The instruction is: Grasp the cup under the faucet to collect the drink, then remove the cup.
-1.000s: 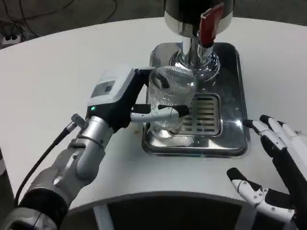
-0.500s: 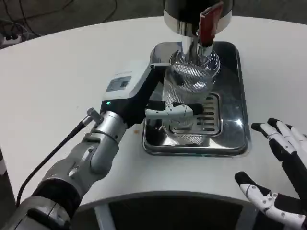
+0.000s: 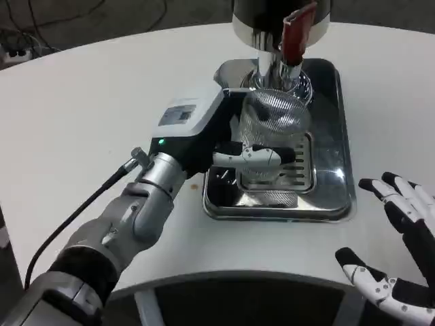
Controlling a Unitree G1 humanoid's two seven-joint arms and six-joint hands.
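The clear ribbed plastic cup (image 3: 273,132) is in the air above the shiny steel drip tray (image 3: 343,183) on the white counter (image 3: 88,115), just below the chrome faucet with its red lever (image 3: 293,37), clasped by the left hand (image 3: 224,146). The filling step looks in hand, so next the lever likely needs pressing while the cup is kept steady. The right hand (image 3: 401,251) hovers near right, fingers spread, holding nothing.

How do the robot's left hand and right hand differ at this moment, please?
The left hand grips the clear ribbed cup over the steel drip tray, beneath the red-handled faucet; the right hand holds nothing, its fingers spread. The left hand reaches in over the tray, while the right hand hovers to the right of the tray. Both have white backs and white-and-black fingers.
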